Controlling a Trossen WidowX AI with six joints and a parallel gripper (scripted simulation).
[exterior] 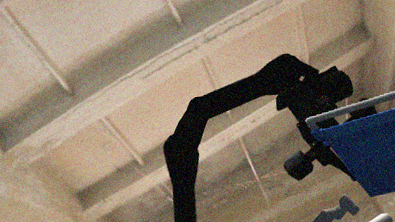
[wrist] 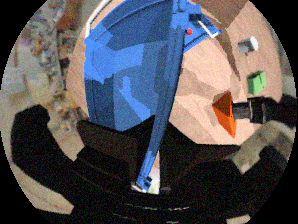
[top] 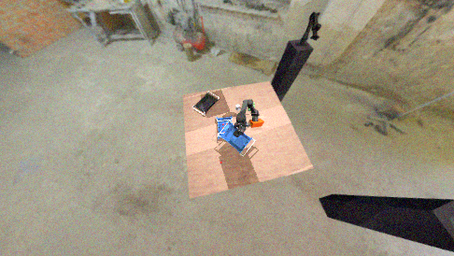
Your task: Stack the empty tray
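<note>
The hand (wrist: 148, 185) is pinching the wall of the empty tray (wrist: 127, 63). Its fingers sit very close together, with just that thin blue wall between them. The tray is up in the air, held by one edge, so it hangs tipped and not flat. In the view from below, the blue tray hangs right next to the black arm (exterior: 214, 107), with a grey wire bar (exterior: 370, 100) along its top edge.

From above, the loaded tray (top: 241, 141) sits on the brown surface (top: 280, 154), just beside the held tray. I cannot tell if its bars are swung in.

The tray looks like hard plastic. I think it is light and stiff and will not bend. But plastic is smooth, so it may slip or swing when it is held by one thin wall. A grip near the middle of a long wall seems best, so it stays even. It has to be turned flat before it goes down, or one end may drop inside.
</note>
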